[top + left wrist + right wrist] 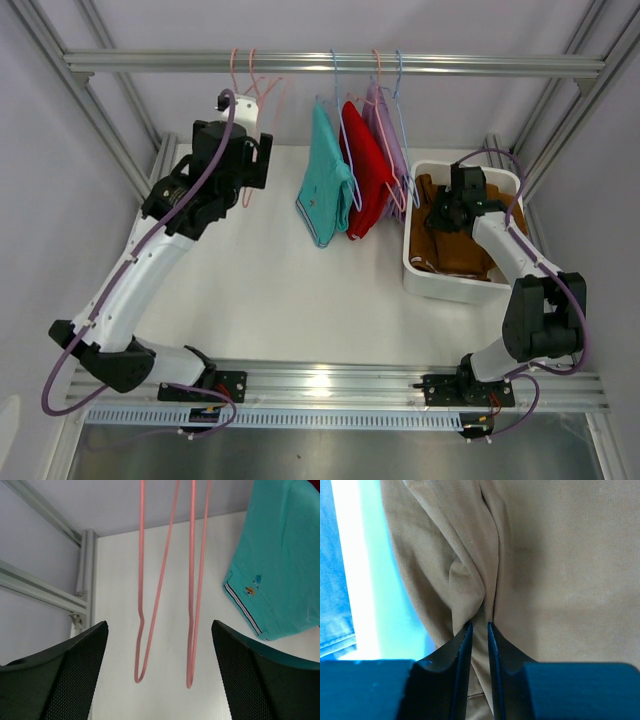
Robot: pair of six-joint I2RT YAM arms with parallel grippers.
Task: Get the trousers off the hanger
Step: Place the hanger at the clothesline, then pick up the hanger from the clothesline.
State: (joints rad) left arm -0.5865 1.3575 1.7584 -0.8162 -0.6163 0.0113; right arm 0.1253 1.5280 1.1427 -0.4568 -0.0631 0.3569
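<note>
Teal trousers [325,185], red trousers [368,180] and lavender trousers [391,140] hang on hangers from the top rail [150,63]. Brown trousers [452,255] lie in the white bin [440,290]. Yellow trousers are out of view. My left gripper [255,160] is open and empty, facing two bare pink hangers [141,645] that hang between its fingers in the wrist view; its jaws [159,627] touch nothing. The teal trousers [280,570] hang to its right. My right gripper [452,215] is down in the bin, shut [476,625] on a fold of the brown trousers [545,555].
Metal frame posts [150,170] stand at the back corners and along the sides. The bin sits at the right of the white table [270,290]. The clothed hangers hang close together between the two arms.
</note>
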